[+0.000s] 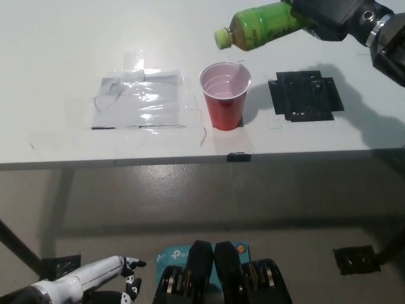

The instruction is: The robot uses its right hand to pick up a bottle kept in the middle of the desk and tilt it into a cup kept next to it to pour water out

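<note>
Fingers of the black right hand point(329, 16) held the green bottle point(259, 26) by its base, tipped mouth-down above the red cup point(224, 95) on the worktop point(63, 50). Light, smooth plastic likely needed a firm mid-body hold. The white left hand point(95, 285) rested low, its state unclear.

Looks like a lab or test room: a plain white desk point(57, 38) marked with clear tape point(139, 101) at nine o'clock, black tape point(305, 96) at three, over bare grey floor point(190, 202).

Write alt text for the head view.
The black right hand holds a green bottle tilted, mouth down, above a red cup on a white desk. The white left hand rests low.
</note>
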Tool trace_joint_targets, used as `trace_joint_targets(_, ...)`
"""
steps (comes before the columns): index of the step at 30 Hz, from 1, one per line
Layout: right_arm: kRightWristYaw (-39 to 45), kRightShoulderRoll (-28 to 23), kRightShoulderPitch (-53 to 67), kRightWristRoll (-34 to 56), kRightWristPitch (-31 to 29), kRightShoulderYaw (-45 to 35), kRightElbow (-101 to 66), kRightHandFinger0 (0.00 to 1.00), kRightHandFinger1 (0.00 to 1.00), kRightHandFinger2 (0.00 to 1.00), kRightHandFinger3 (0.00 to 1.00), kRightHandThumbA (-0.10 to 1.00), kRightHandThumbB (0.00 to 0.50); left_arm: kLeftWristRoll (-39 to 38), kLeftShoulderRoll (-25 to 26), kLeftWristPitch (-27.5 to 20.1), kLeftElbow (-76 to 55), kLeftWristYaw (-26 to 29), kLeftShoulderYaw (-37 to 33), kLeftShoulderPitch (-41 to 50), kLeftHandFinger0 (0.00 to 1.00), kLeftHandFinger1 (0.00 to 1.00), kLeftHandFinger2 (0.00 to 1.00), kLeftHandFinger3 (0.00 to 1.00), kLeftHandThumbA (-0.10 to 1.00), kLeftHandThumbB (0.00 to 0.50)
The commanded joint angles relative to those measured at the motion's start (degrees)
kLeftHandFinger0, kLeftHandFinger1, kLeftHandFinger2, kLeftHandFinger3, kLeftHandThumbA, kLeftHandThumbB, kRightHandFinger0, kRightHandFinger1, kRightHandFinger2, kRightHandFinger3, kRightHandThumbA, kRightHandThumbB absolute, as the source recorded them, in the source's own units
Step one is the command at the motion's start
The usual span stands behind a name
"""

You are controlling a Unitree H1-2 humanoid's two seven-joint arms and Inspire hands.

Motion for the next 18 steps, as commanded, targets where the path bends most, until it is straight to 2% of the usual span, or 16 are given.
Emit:
trace_joint_targets(1,-5.50,-3.98,-7.00,-4.30,-1.33,-0.26,-0.22,0.00,0.00,0.00,0.33,-0.03,0.137,0.30,1.25,0.80,-0.83,-0.74,0.91,-0.88,1.00,1.00,1.00,1.00,1.00,0.358)
trace_joint_targets(2,-4.70,-4.27,-7.20,-4.74,-1.10,-0.24,-0.51,0.00,0.00,0.01,0.35,0.02,0.110,0.06,1.06,0.80,-0.79,-0.87,1.16,-0.84,1.00,1.00,1.00,1.00,1.00,0.362)
trace_joint_targets(4,-4.71,-5.38,-8.00,-6.39,-1.55,0.43,-1.05,0.00,0.00,0.09,0.33,0.11,0.083,0.64,0.89,0.80,-1.20,-0.84,1.18,-0.72,1.00,1.00,1.00,1.00,1.00,0.337)
trace_joint_targets(6,-5.80,-5.56,-8.35,-7.16,-1.88,0.81,-0.62,0.00,0.00,0.10,0.30,0.14,0.085,0.85,0.39,0.80,-1.19,-1.32,1.77,-0.57,1.00,1.00,1.00,1.00,1.00,0.342)
trace_joint_targets(7,-5.88,-5.55,-8.36,-7.25,-1.94,0.78,-0.57,0.00,0.00,0.10,0.30,0.14,0.083,0.91,0.34,0.80,-1.19,-1.40,1.83,-0.57,1.00,1.00,1.00,1.00,1.00,0.342)
trace_joint_targets(8,-7.14,-5.56,-8.67,-7.45,-2.56,0.96,-0.17,0.00,0.00,0.08,0.28,0.12,0.114,0.89,0.58,0.80,-1.28,-1.27,1.72,-0.72,1.00,1.00,1.00,1.00,1.00,0.354)
trace_joint_targets(10,-5.91,-5.57,-9.08,-8.06,-2.94,1.24,-0.57,0.00,0.00,0.10,0.28,0.09,0.092,0.64,0.53,0.80,-1.46,-1.37,2.10,-0.80,1.00,1.00,1.00,1.00,1.00,0.336)
trace_joint_targets(11,-7.57,-5.71,-9.02,-9.57,-3.00,2.20,-0.85,0.00,0.00,0.06,0.34,0.01,0.163,1.02,0.85,0.80,-1.43,-1.41,1.87,-1.03,1.00,1.00,1.00,1.00,1.00,0.335)
trace_joint_targets(13,-7.07,-5.41,-9.07,-9.15,-4.11,2.27,-0.88,0.00,0.00,0.03,0.32,-0.05,0.141,1.34,0.96,0.80,-1.62,-1.75,1.80,-1.11,1.00,1.00,1.00,1.00,1.00,0.334)
trace_joint_targets(15,-7.33,-5.08,-9.02,-8.13,-6.23,1.98,-0.63,0.00,0.00,0.01,0.29,-0.09,0.164,2.18,1.38,0.80,-1.87,-1.94,1.26,-1.50,1.00,1.00,1.00,1.00,1.00,0.345)
trace_joint_targets(16,-7.73,-5.12,-9.01,-9.10,-5.91,2.39,-0.92,0.00,0.00,0.01,0.24,-0.04,0.171,1.91,1.31,0.80,-1.78,-2.02,1.47,-1.67,1.00,1.00,1.00,1.00,1.00,0.349)
trace_joint_targets(18,-8.23,-4.67,-9.08,-9.25,-6.95,2.70,-0.65,0.00,0.00,0.03,0.30,0.00,0.176,1.60,1.28,0.80,-1.97,-1.99,1.62,-1.69,1.00,1.00,1.00,1.00,1.00,0.340)
